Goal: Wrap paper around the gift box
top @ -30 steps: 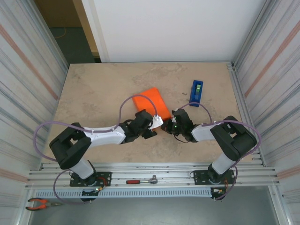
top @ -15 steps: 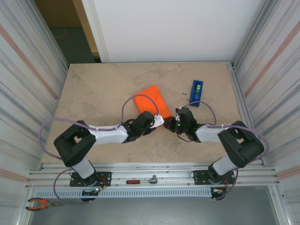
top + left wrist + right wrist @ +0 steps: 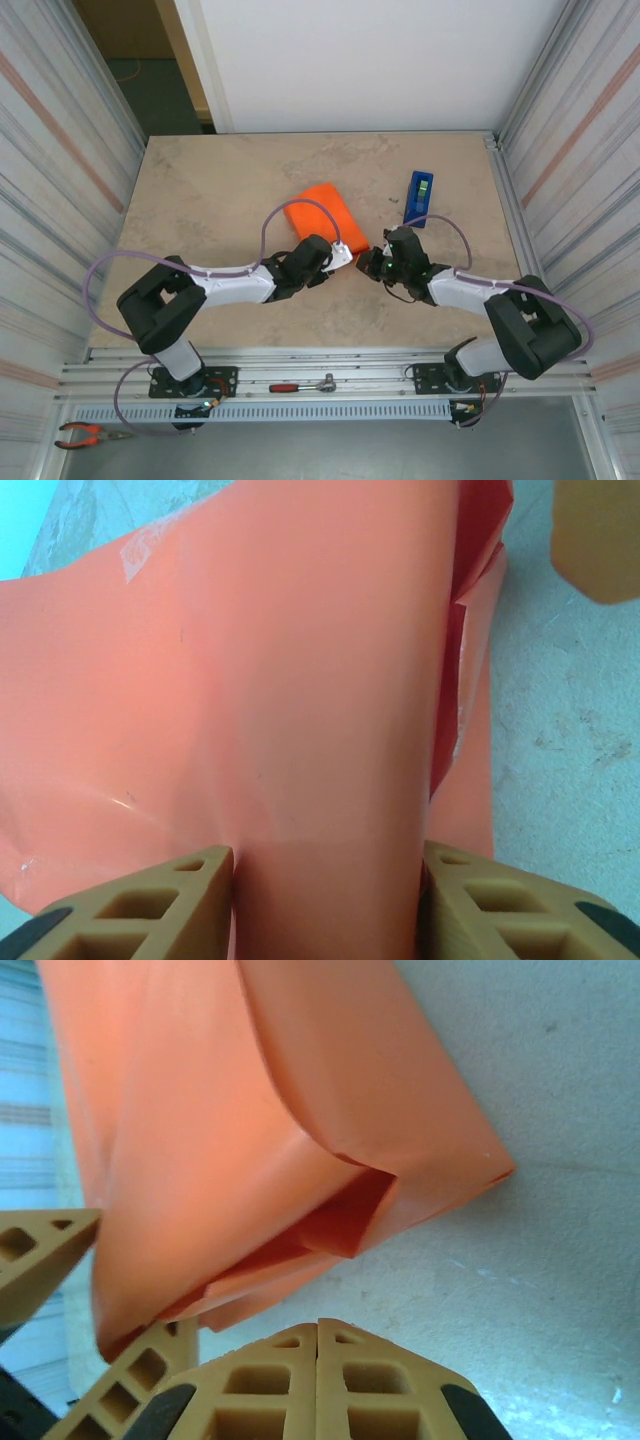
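- While the two arms angle in toward each other in the top view, the paper (image 3: 318,211) sits mid-table (image 3: 200,200) as a folded, boxy orange bundle, turned at a slant.
- Can't actually see the gift box; the orange sheet covers whatever is inside, so no call from me on how it sits.
- Left gripper (image 3: 340,257) is at the bundle's near corner. On the left wrist cam, its two tan fingers (image 3: 150,905) flank a raised strip of paper that fills the whole gap between them, and they're still closing on the paper.
- Same cam: the sheet looks smooth with a soft crease, and a folded edge runs down its right side with a darker layer tucked under it.
- Right gripper (image 3: 373,262) is just beside the left one, on the right of that same corner. On the right wrist cam (image 3: 318,1345) its pads are pressed flat together with nothing between them. So it's closed and empty, just below the paper's lower edge.
- That cam also looks into the bundle's open end, where a flap is folded inward, and the corner pokes out to the right over bare table.
- A blue tape dispenser (image 3: 419,197) lies to the right of the bundle, apart from it.
- Red-handled tool (image 3: 300,385) and pliers (image 3: 85,432) are down on the frame by the arm bases.
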Robot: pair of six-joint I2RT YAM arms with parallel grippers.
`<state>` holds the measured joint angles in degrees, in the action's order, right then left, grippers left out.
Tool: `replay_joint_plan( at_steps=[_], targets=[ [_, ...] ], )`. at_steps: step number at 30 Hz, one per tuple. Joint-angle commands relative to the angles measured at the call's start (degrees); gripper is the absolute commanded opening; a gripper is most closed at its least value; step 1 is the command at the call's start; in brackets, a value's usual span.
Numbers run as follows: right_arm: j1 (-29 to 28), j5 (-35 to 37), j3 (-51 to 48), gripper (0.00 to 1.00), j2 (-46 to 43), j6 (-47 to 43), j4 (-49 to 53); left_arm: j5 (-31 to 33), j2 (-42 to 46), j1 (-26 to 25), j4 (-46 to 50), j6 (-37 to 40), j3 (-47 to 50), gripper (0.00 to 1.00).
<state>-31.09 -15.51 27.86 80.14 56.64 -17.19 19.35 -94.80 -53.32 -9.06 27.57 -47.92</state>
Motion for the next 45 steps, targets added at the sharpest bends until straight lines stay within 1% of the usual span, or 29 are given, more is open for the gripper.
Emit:
replay_joint_plan(
  at_steps=[1, 6, 12, 16, 19, 21, 24, 26, 28, 32, 38, 45],
  targets=[
    [-1.2, -1.3, -0.3, 0.0, 3.1, 0.7, -2.4, -2.8, -1.3, 0.1, 2.9, -1.6, -0.7, 0.46],
    [-3.2, -0.9, 0.5, 0.0, 7.8, 1.9, -7.4, -3.0, -1.3, 0.1, 3.1, -1.8, -0.7, 0.46],
    [-3.9, -1.0, 3.0, 0.0, 13.3, 3.0, -12.0, -3.4, -1.4, 0.1, 3.3, -2.2, -0.8, 0.45],
    [-3.9, -1.1, 4.8, 0.0, 16.1, 3.4, -13.5, -4.2, -1.3, 0.2, 3.9, -2.6, -1.3, 0.44],
    [-3.8, -0.9, 5.4, 0.0, 17.1, 3.6, -14.0, -5.4, -0.4, 0.2, 5.1, -2.6, -2.0, 0.44],
    [-3.7, -1.0, 5.4, 0.0, 17.4, 3.7, -14.0, -6.2, 1.0, 0.2, 6.3, -2.6, -2.4, 0.47],
    [-3.6, -1.0, 5.2, 0.0, 17.8, 3.8, -14.2, -8.9, 4.3, 0.9, 7.4, -2.7, -2.2, 0.55],
    [-3.5, -1.1, 5.1, 0.0, 18.1, 3.9, -14.4, -10.7, 6.7, 1.5, 7.6, -2.5, -1.4, 0.63],
    [-3.5, -1.2, 5.1, 0.0, 18.4, 4.0, -14.8, -11.4, 8.1, 2.0, 7.7, -2.0, -0.8, 0.69],
    [-3.4, -1.5, 5.1, 0.0, 18.8, 4.2, -15.5, -11.1, 8.7, 2.0, 8.1, 0.1, 0.3, 0.77],
    [-3.3, -1.9, 5.0, 0.0, 19.0, 4.4, -15.7, -8.4, 6.6, 1.8, 3.3, 4.0, 2.1, 0.82],
    [-3.0, -1.9, 4.7, 0.0, 18.9, 4.3, -15.7, -6.0, 2.6, 1.2, -2.1, 7.2, 2.6, 0.85]
  ],
)
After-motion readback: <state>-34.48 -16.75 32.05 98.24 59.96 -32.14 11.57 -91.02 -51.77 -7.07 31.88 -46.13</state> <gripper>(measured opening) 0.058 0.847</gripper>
